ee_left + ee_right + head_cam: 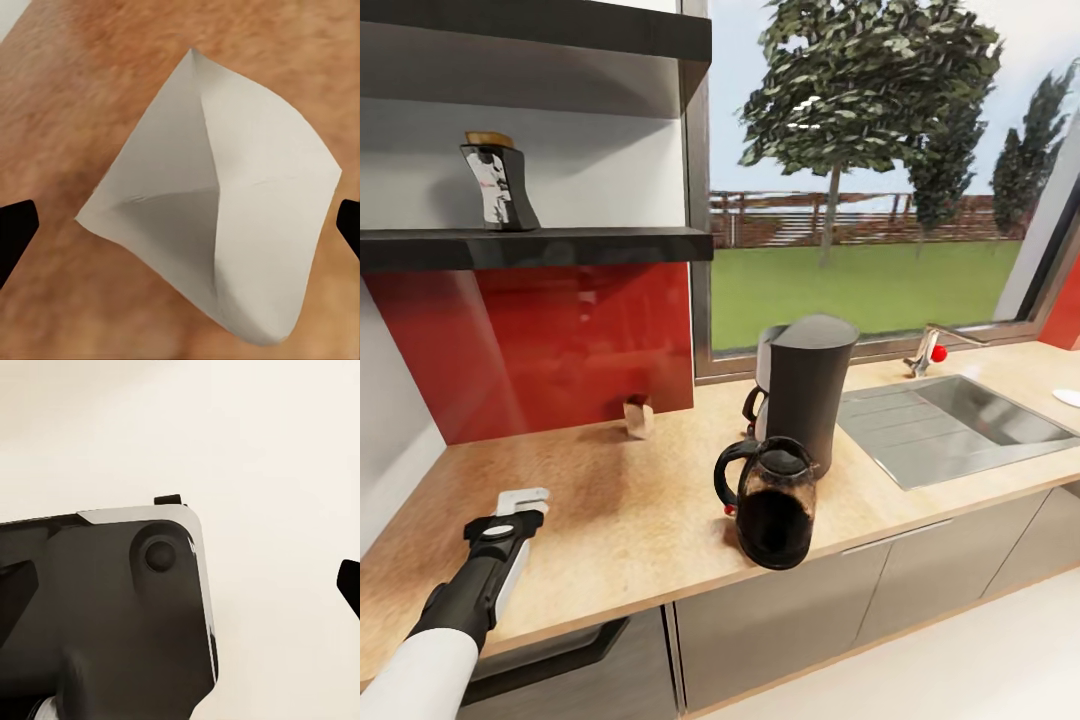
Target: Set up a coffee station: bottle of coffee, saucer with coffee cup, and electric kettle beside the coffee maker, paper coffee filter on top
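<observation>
Tabletop [620,500] of tan wood look, long, running under the window, with a steel sink [960,425] set in at the right; right end cut off by the picture's edge. Coffee maker [810,390] upright near the middle, just left of the sink, its lower front hidden behind the electric kettle [775,505]. Kettle standing near the front edge, close before the coffee maker, handle to the left; touching or apart, not possible to tell. Bottle of coffee [500,185] up on the dark shelf [560,245] at the upper left, well apart from the coffee maker, label too small to read. Small brownish object [639,416] at the foot of the red backsplash, too blurred to name. Sliver of something flat and white [1068,397] at the right edge, mostly cut off. Left pincer [520,503] low over the tabletop's left part, open: in the left wrist view, dark fingertips [15,232] spread wide on either side of the paper coffee filter [217,217], not touching it. Filter lying creased on the wood, hard to tell from the pale pincer in the head view. Right pincer [180,585] open too, tips far apart in the right wrist view, a dark robot part [97,615] between and a pale surface behind.
</observation>
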You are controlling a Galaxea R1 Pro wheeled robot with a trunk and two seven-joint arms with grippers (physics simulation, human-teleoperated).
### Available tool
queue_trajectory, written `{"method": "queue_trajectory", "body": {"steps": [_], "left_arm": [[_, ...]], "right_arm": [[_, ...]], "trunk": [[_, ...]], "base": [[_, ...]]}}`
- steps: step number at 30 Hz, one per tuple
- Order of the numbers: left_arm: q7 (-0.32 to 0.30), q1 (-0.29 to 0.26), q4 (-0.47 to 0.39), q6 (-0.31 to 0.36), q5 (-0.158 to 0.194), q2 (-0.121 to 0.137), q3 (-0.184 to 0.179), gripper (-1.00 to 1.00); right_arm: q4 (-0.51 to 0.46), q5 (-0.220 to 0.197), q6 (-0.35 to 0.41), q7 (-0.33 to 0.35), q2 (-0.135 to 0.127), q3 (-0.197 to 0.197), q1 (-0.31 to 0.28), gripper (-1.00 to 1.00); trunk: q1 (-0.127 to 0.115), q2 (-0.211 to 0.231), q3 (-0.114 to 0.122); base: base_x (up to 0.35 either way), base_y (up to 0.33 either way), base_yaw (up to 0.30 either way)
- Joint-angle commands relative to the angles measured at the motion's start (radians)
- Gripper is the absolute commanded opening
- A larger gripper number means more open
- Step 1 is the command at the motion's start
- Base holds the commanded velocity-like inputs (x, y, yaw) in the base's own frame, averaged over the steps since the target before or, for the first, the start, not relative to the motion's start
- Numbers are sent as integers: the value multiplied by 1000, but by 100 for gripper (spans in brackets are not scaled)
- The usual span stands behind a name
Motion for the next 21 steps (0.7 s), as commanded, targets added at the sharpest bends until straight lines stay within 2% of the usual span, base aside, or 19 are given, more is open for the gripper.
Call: {"method": "queue_trajectory", "body": {"steps": [1,7,13,17,21], "left_arm": [[-1,-1,-1,7,-10,0,1,100],[-1,-1,-1,7,-11,1,1,100],[-1,-1,19,5,-9,1,1,100],[0,-1,59,-70,-10,1,1,100],[0,-2,100,-113,-10,1,1,100]], "right_arm": [[0,-8,-3,0,0,0,-1,100],[0,-8,-3,0,0,0,-1,100],[0,-8,-3,0,1,0,-1,100],[0,-8,-3,0,1,0,-1,100],[0,-8,-3,0,0,0,-1,100]], "trunk": [[1,-2,-2],[1,-2,-2],[1,-2,-2],[1,-2,-2],[1,-2,-2]], "base": [[10,0,0],[17,1,0],[145,54,0],[36,12,0],[8,3,0]]}}
